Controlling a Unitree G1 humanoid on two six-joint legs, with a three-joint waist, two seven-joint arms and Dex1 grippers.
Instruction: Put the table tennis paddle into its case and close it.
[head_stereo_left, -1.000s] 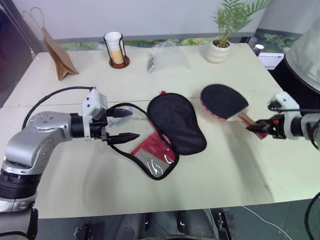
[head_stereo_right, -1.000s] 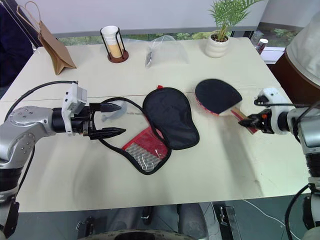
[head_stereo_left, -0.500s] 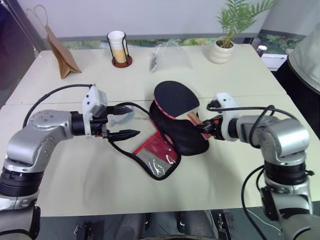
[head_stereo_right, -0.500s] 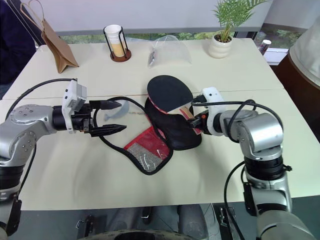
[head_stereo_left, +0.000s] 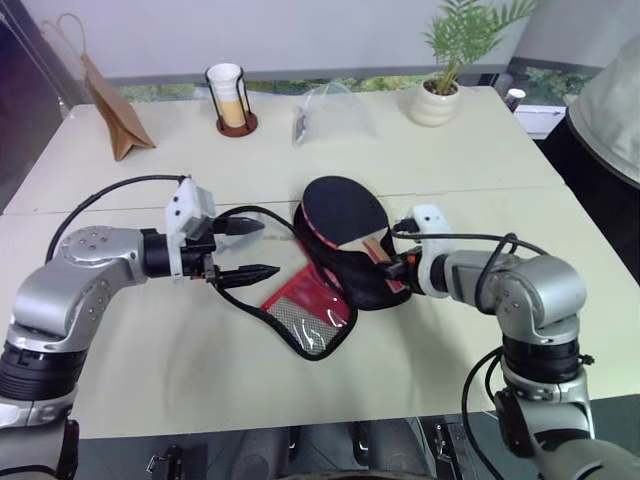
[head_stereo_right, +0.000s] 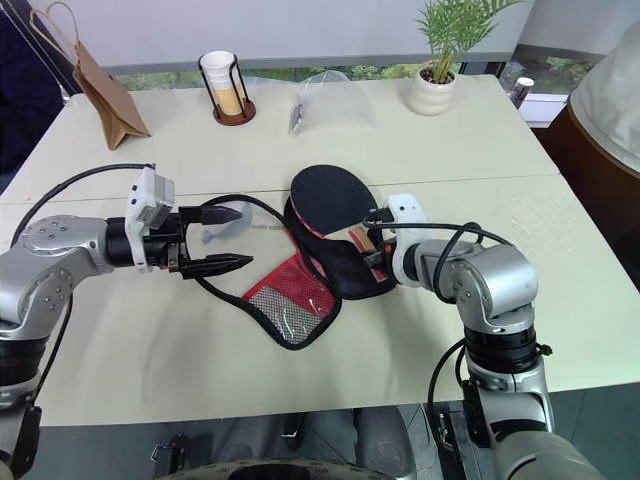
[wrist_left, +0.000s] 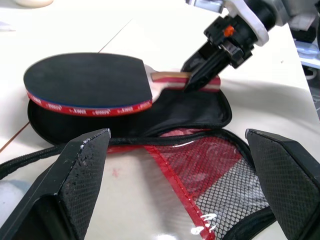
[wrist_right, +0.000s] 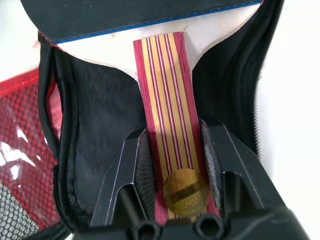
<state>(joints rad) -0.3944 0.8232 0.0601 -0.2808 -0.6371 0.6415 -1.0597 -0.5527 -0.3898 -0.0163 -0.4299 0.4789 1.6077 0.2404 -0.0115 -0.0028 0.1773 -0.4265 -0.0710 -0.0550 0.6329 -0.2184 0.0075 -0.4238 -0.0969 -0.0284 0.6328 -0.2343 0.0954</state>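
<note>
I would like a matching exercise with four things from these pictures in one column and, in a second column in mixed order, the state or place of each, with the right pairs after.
Column one:
1. table tennis paddle with round black rubber face and striped wood handle
2. flat black fabric case with red mesh panel
3. left gripper
4. white ceramic pot with green plant

Column two:
A. fingers apart, holding nothing
B. stands at the table's far edge
C. held by its handle in the right gripper
D. lies unzipped and spread open on the table

Pairs: 1-C, 2-D, 3-A, 4-B
</note>
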